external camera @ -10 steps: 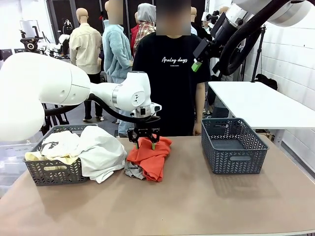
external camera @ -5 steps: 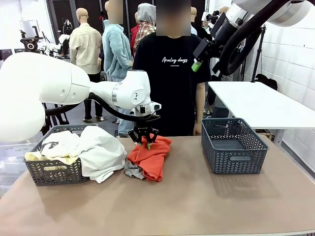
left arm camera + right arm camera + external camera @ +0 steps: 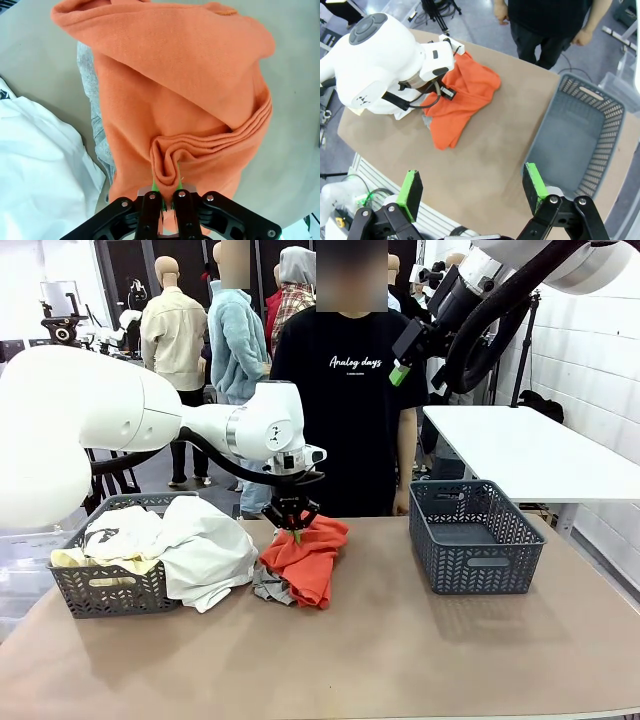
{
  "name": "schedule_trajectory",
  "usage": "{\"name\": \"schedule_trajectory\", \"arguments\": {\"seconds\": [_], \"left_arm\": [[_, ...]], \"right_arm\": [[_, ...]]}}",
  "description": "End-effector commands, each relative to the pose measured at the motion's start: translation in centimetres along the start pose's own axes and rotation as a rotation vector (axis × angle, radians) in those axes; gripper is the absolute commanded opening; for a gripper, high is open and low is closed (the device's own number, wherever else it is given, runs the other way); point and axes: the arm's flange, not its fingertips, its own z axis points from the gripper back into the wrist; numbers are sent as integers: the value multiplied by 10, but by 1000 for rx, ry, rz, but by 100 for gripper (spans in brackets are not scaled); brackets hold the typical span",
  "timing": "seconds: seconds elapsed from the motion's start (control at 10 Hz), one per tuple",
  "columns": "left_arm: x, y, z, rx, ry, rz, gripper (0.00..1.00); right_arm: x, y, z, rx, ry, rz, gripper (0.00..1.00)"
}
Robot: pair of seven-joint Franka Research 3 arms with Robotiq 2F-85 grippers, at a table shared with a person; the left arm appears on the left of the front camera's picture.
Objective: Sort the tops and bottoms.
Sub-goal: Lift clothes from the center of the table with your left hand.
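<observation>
An orange-red garment (image 3: 305, 558) lies bunched on the table's middle, over a grey garment (image 3: 268, 587). My left gripper (image 3: 296, 530) is shut on a pinched fold of the orange-red garment (image 3: 185, 100) at its far edge; the fold bulges between the green pads (image 3: 155, 186). The grey garment (image 3: 90, 95) peeks out beside it. White, pale yellow and patterned garments (image 3: 190, 545) fill and spill from the left basket (image 3: 108, 590). My right gripper (image 3: 472, 192) hangs open high above the table, over bare tabletop, with the orange-red garment (image 3: 460, 97) far below it.
An empty grey basket (image 3: 472, 536) stands at the table's right, also the grey basket (image 3: 580, 140) in the right wrist view. A person in a black T-shirt (image 3: 345, 390) stands at the far edge. A white side table (image 3: 530, 450) stands beyond the right basket.
My left gripper's fingers have closed from open onto a fold of the orange-red garment. The right arm has stayed still.
</observation>
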Motion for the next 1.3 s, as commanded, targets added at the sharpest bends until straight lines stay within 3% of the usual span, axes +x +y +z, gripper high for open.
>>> {"name": "schedule_trajectory", "arguments": {"seconds": [0.0, 0.3, 0.5, 0.8, 1.1, 1.2], "left_arm": [[1, 1, -3, 3, 4, 1, 0], [0, -1, 0, 1, -1, -2, 0], [-13, -8, 54, -106, -7, 38, 0], [-14, 0, 158, -42, -118, 111, 0], [-20, -6, 210, -10, -229, 133, 0], [-25, 4, 195, -68, -158, 99, 0]], "right_arm": [[-6, 0, -2, -9, 2, -11, 100], [-6, 0, -2, -9, 2, -11, 100], [-6, 0, -2, -9, 2, -11, 100], [-6, 0, -2, -9, 2, -11, 100], [-6, 0, -2, -9, 2, -11, 100], [-6, 0, -2, -9, 2, -11, 100]]}}
